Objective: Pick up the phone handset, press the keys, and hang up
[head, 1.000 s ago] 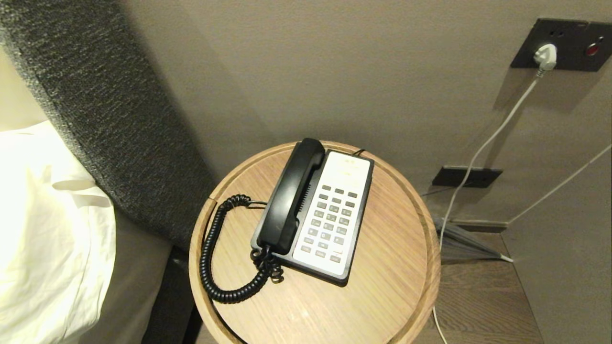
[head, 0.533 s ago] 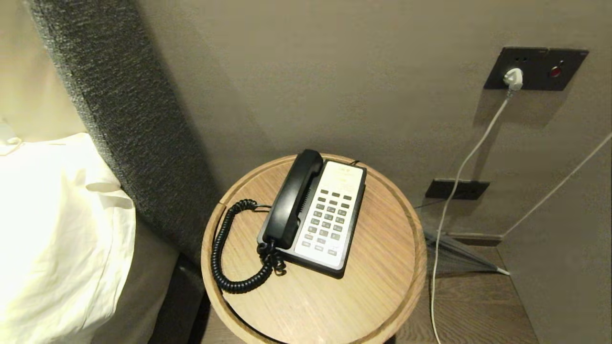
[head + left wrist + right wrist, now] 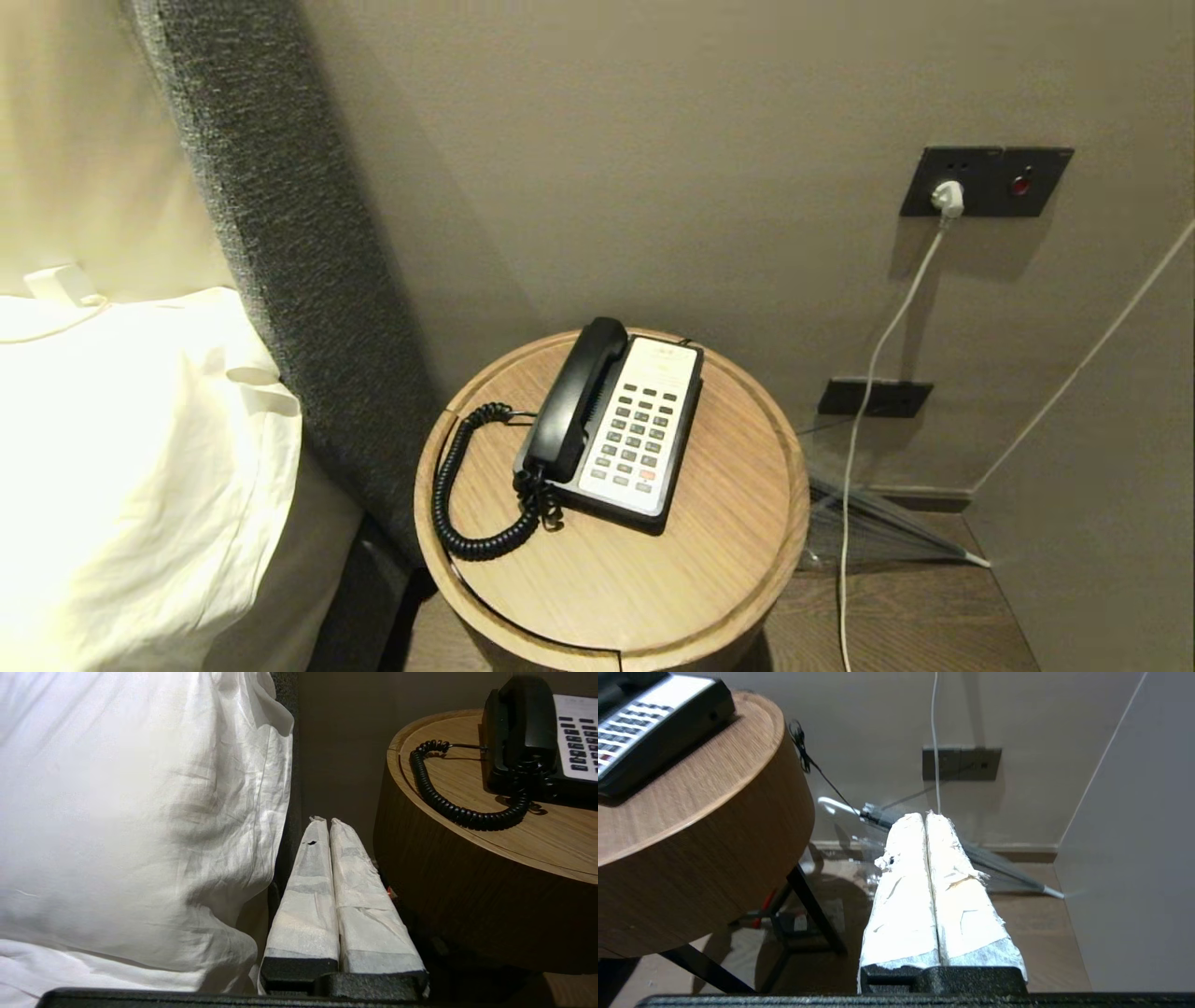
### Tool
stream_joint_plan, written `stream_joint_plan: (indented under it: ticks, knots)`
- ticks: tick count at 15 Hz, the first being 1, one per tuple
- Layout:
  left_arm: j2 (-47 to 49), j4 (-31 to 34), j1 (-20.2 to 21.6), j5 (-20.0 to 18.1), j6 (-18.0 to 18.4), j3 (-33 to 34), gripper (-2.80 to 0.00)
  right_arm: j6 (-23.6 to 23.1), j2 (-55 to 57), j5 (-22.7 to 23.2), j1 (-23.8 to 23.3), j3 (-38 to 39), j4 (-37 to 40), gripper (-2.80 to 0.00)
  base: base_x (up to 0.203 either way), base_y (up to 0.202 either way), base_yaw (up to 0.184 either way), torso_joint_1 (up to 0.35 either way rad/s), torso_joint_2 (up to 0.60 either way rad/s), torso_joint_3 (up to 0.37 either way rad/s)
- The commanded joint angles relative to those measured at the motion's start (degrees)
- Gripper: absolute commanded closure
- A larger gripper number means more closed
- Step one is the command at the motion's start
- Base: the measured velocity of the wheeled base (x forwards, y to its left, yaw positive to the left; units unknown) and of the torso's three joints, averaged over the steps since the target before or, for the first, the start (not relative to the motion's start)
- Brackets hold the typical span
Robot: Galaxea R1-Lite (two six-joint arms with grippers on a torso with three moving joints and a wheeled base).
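The black phone handset [image 3: 574,401] lies in its cradle on the left side of the phone base [image 3: 674,471], on a round wooden side table [image 3: 738,504]. Its coiled cord [image 3: 462,495] loops out to the left. The grey keys [image 3: 639,439] sit on the white faceplate, with a red one low down. Neither arm shows in the head view. My left gripper [image 3: 327,821] is shut and empty, low between the bed and the table, with the handset [image 3: 518,723] up to its right. My right gripper [image 3: 926,815] is shut and empty, below the table's right side; the keys [image 3: 621,723] show there.
A white pillow [image 3: 121,467] and grey headboard [image 3: 280,233] stand left of the table. A white cable [image 3: 878,355] runs from a wall socket [image 3: 985,182] to the floor. A folded umbrella [image 3: 1008,870] lies on the floor by the wall.
The whole head view has shifted: the table and phone now look smaller and lie lower, and more wall shows, so the camera moved. The phone itself has not moved.
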Motion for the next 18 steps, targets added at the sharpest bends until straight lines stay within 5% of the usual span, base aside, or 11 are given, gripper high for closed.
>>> stream_joint_plan:
  ticks: [1, 18]
  knots:
    - [0.1, 0.0, 0.0, 0.0, 0.0, 2.3, 0.0, 0.0, 0.1, 0.0, 0.0, 1.1, -0.1, 0.0, 0.0, 0.0, 0.0, 0.002, 0.01, 0.2]
    - [0.0, -0.1, 0.0, -0.1, 0.5, 2.3, 0.0, 0.0, 0.1, 0.0, 0.0, 1.1, 0.0, 0.0, 0.0, 0.0, 0.0, 0.002, 0.0, 0.144]
